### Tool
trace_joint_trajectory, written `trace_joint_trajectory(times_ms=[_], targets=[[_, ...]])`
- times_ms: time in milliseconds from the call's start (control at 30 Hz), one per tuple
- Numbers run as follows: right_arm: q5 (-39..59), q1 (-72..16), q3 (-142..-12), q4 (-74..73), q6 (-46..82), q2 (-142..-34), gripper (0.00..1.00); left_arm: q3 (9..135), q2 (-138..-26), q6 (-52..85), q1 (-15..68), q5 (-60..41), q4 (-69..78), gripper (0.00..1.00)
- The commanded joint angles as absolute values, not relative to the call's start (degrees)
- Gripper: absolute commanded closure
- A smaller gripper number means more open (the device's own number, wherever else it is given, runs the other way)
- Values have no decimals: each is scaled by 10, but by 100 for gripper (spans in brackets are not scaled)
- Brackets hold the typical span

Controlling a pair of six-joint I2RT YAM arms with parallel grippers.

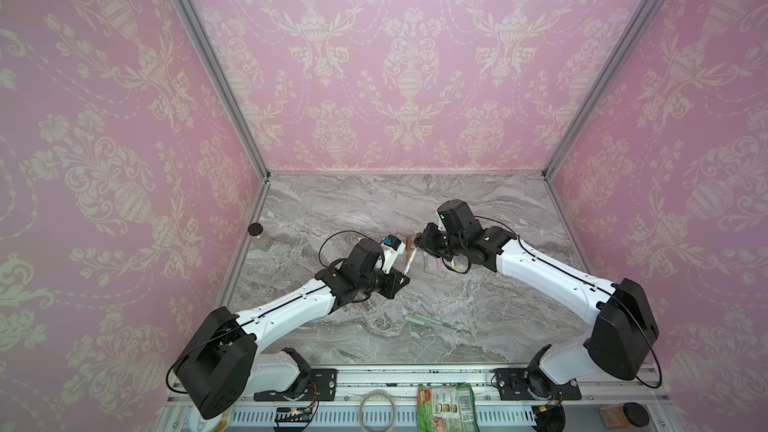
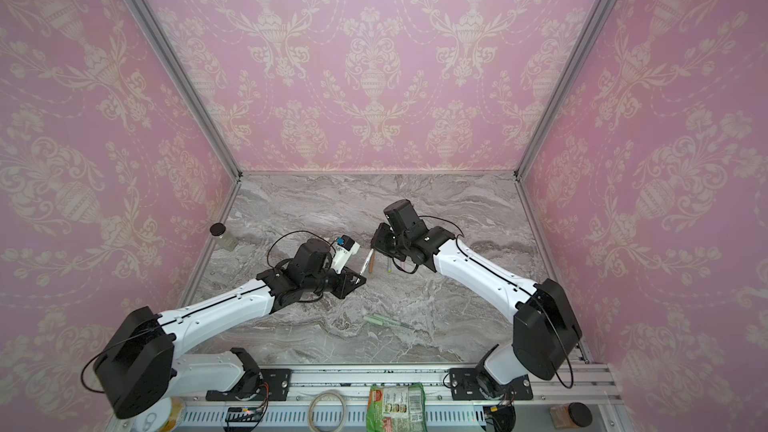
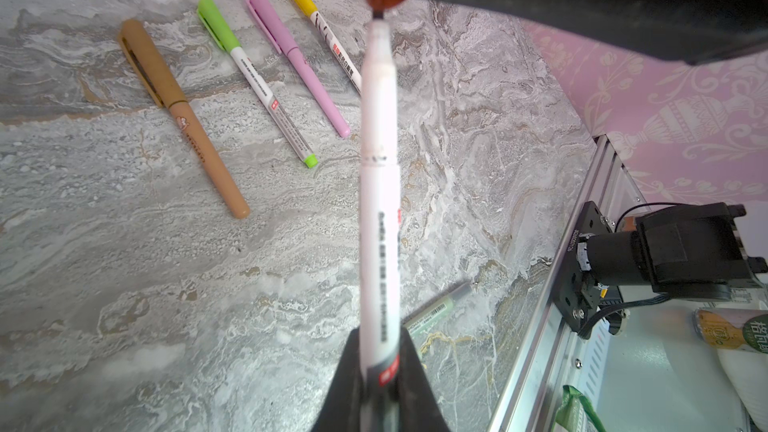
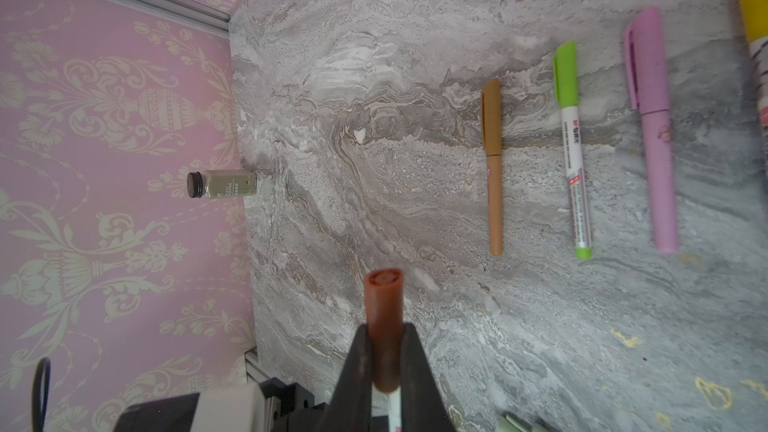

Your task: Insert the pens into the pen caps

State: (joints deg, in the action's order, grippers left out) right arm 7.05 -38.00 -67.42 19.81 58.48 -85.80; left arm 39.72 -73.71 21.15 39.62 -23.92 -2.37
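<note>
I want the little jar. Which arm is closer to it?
Left. The left gripper is mid-table, toward the jar; the right gripper is beyond it, farther away.

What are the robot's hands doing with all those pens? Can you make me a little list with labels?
left gripper: shut on the white pen, near its back end
right gripper: shut on the reddish-brown cap
pen and cap: dark tip right at the cap's mouth, not pushed in yet
capped, in a row on the table: brown pen, green-capped pen, pink pen, yellow-capped pen
still bare: sage green pen, lying apart from the row
</note>
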Motion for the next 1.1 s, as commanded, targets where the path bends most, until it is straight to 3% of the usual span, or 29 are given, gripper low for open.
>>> trace_joint_trajectory(times_ms=[0, 1067], targets=[[57, -383, -682, 215, 569, -856, 100, 399, -735, 222, 399, -235, -14, 100], [63, -385, -687, 202, 575, -870, 100, 394, -730, 224, 399, -236, -16, 100]])
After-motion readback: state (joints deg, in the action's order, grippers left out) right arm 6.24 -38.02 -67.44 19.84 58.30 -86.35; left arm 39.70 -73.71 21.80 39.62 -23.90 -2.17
